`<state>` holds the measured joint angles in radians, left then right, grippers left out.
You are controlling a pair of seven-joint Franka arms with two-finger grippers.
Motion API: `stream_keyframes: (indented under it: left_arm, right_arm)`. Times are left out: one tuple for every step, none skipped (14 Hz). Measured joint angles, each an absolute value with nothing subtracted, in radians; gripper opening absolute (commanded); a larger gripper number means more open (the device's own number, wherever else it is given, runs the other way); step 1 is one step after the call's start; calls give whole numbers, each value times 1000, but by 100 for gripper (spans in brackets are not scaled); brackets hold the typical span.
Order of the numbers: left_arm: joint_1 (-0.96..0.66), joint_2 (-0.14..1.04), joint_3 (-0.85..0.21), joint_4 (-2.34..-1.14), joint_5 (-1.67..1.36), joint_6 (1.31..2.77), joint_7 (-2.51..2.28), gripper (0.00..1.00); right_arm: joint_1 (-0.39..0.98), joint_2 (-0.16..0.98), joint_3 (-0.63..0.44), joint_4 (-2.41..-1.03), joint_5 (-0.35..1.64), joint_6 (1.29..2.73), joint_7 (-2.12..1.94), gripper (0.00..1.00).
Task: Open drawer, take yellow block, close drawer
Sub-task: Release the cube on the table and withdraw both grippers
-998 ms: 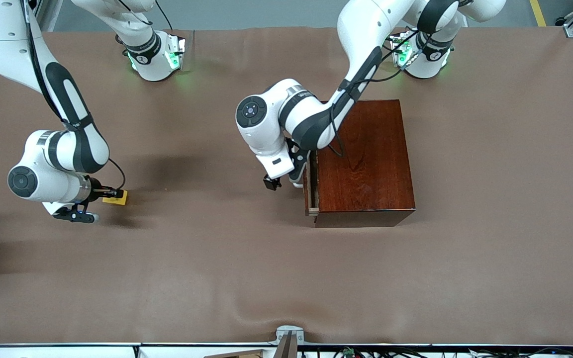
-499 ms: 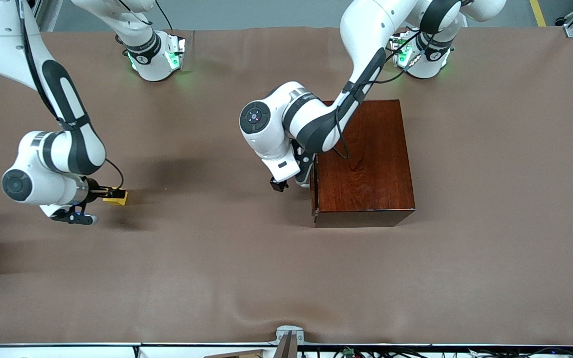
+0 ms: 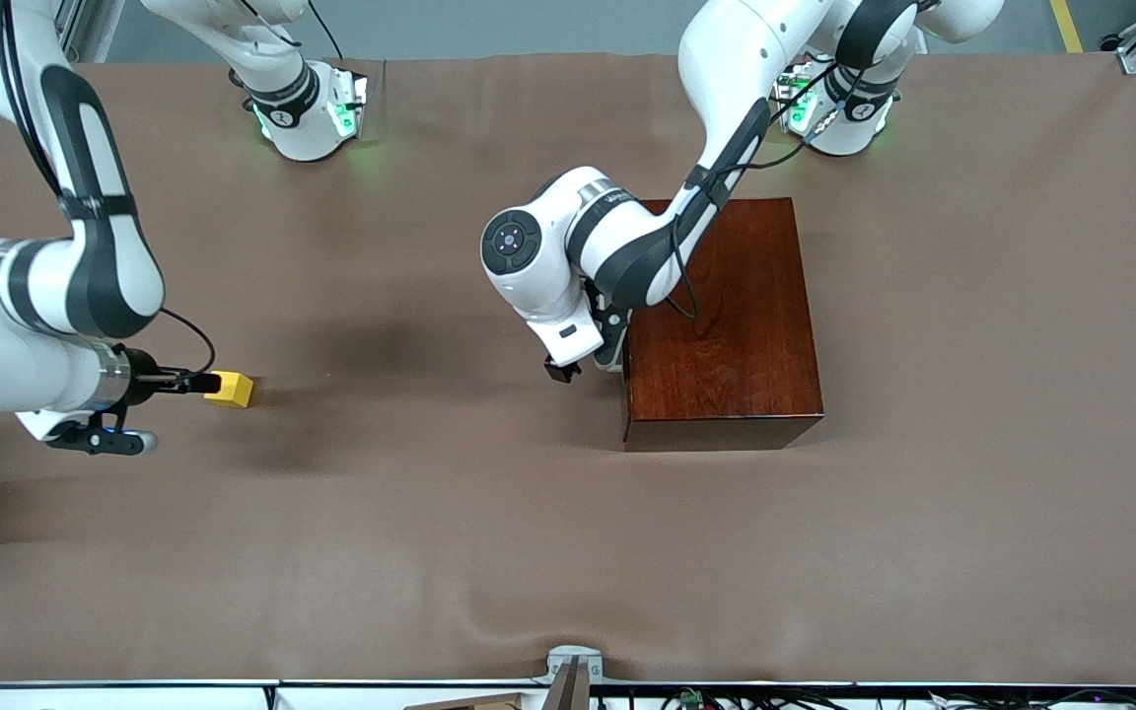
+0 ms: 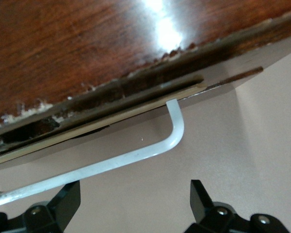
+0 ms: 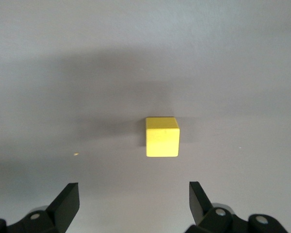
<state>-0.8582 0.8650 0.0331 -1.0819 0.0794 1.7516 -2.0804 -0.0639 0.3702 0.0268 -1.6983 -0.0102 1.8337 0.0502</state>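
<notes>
yellow block [image 3: 230,389] resting on the brown worktop [image 3: 430,532] toward the right arm's end, well apart from the mahogany box [image 3: 721,325]. right claw [image 3: 195,381] near the block, raised well above the worktop, fingers [image 5: 64,204] spread wide, gripping nothing; block [image 5: 162,136] lying free ahead of them in the right wrist view. drawer [image 4: 102,124] pushed into the box, front panel all but flush. left claw [image 3: 578,367] in front of the drawer, fingers [image 4: 63,206] spread, straddling the white handle [image 4: 150,148] without visible contact.
</notes>
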Motion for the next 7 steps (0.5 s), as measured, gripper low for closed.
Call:
stream_keyframes:
  left_arm:
    - [-857, 865, 33, -1082, 79, 1751, -2081, 100]
    - [-857, 865, 33, -1082, 79, 1751, -2082, 100]
    - [-857, 865, 33, -1082, 79, 1751, -2082, 100]
    - [-857, 865, 33, -1082, 79, 1751, -2082, 100]
    - [-857, 865, 33, -1082, 79, 1751, -2082, 100]
    - [-857, 865, 33, -1082, 79, 1751, -2082, 100]
    - [-857, 865, 32, -1082, 79, 1751, -2082, 100]
  right_arm:
    - [-54, 358, 28, -1674, -10, 1807, 50, 100]
    - [-43, 348, 29, -1642, -10, 1774, 51, 100]
    - [-31, 343, 29, -1599, -10, 1736, 51, 100]
    - [-20, 342, 30, -1550, -10, 1696, 51, 100]
    - [-9, 340, 30, -1500, -10, 1657, 51, 100]
    - [0, 339, 30, -1453, -10, 1619, 51, 100]
    - [7, 337, 31, -1410, -8, 1580, 51, 100]
